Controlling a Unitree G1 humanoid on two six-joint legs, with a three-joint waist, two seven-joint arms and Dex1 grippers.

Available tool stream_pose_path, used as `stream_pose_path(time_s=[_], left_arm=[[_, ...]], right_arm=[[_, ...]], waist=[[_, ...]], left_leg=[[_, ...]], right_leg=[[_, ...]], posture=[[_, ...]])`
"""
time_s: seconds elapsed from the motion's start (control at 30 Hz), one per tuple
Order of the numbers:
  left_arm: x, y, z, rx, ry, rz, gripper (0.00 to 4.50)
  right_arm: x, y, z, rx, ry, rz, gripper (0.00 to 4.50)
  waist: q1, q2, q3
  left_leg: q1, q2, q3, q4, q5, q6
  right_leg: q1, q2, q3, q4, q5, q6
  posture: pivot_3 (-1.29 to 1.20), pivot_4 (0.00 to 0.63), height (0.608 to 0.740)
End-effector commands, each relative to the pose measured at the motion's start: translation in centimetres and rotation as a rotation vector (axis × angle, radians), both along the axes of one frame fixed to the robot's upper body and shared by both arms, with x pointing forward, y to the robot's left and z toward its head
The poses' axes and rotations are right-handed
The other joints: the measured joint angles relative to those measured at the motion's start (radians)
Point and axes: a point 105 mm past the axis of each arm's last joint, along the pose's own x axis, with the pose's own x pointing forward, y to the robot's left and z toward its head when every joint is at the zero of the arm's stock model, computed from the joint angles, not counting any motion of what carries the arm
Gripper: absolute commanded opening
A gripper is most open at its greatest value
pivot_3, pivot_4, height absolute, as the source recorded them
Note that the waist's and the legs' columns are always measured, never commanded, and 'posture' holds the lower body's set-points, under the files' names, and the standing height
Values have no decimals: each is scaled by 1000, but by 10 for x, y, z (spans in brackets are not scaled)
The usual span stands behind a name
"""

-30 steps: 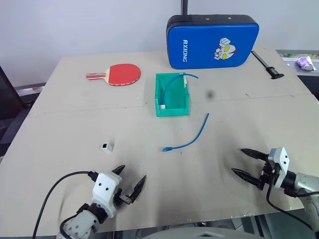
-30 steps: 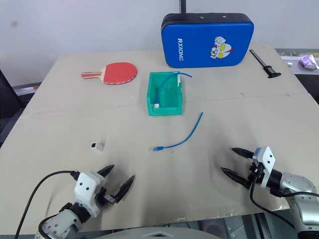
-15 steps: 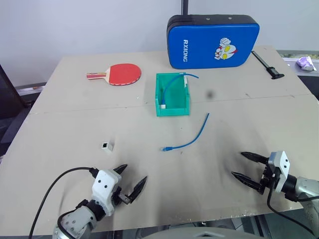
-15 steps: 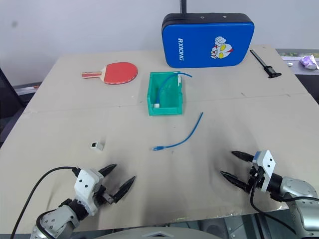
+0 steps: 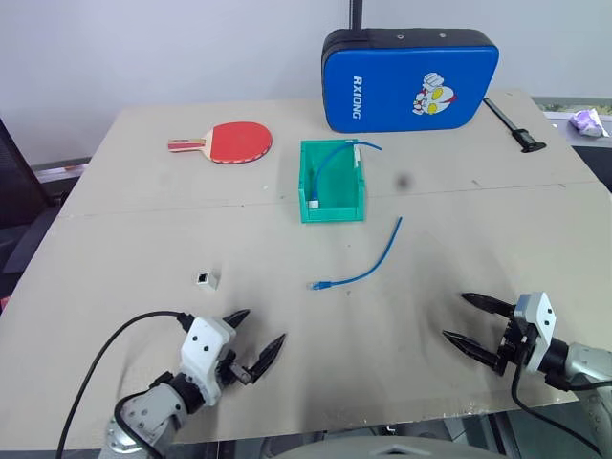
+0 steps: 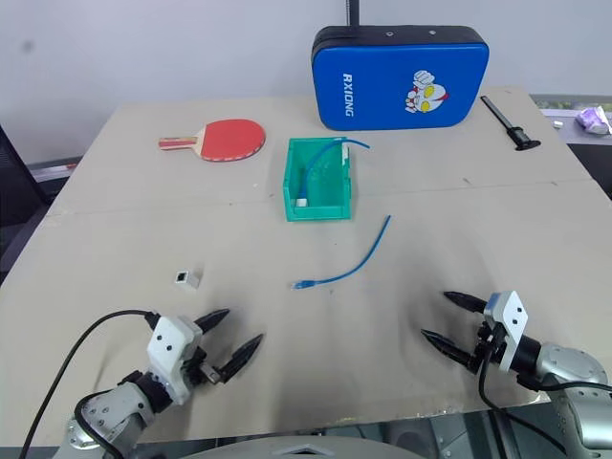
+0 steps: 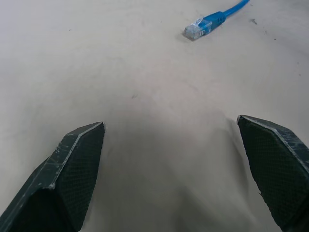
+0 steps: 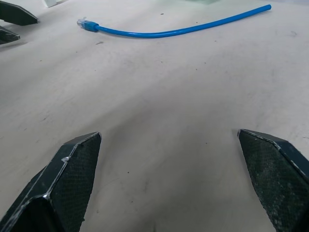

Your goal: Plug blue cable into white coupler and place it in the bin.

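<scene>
- The blue cable [image 5: 365,266] lay loose in a shallow curve on the bare counter [image 5: 143,239], between the bin [image 5: 331,182] and the near edge, its small plug end pointing toward the robot's left
- It looked thin, light and limp, so I judged it would flop and drag if taken mid-length; the best hold seemed to be just behind the plug, where a short stiff stub would stay aimed at the socket
- The white coupler [image 5: 205,279] sat alone on the counter, well apart from the cable's plug and nearer the left tool [image 5: 253,338]
- It seemed a tiny, hard, smooth block, likely to skid or twist out of a pinch; gripping two flat sides with the dark socket left uncovered looked wisest
- The left tool hovered low over the counter with its two black fingers spread wide, holding nothing
- The right tool [image 5: 471,321] was likewise spread wide and empty, near the front edge, well apart from the cable
- The green bin already held another blue cable with a white piece on it, one end hanging over the far wall
</scene>
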Motion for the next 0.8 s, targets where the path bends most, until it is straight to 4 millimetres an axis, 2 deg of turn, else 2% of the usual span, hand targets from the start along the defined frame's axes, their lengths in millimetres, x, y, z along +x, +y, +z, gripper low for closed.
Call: stream_pose_path(time_s=[0.03,0.23,0.4,0.63,0.8], left_arm=[[9,-3,2,30,1,-95,4500],[46,-14,22,100,-30,-352,4500],[72,-20,32,193,-37,-487,4500],[97,-23,32,333,-50,-609,4500],[100,-34,33,361,-55,-725,4500]], right_arm=[[-5,13,17,-54,-82,113,4480],[-1,39,42,24,-128,193,4480],[-1,59,56,59,-125,264,4480],[2,63,60,63,-140,249,4480],[3,62,60,69,-148,216,4480]], waist=[[1,1,0],[-2,-1,1],[-4,-2,2],[-3,-3,3],[-4,-3,3]], left_leg=[[0,0,0,0,0,0],[0,2,0,2,1,-1],[-1,2,2,1,1,-1],[-3,1,2,1,2,-5],[-4,1,2,1,2,-5]], right_leg=[[0,0,0,0,0,0],[0,1,-8,3,2,1],[-2,0,-7,1,5,-1],[-3,0,-7,-2,5,-1],[-3,-1,-7,-2,5,-1]], posture=[[0,150,740],[0,150,740],[0,150,740],[0,150,740],[0,150,740]])
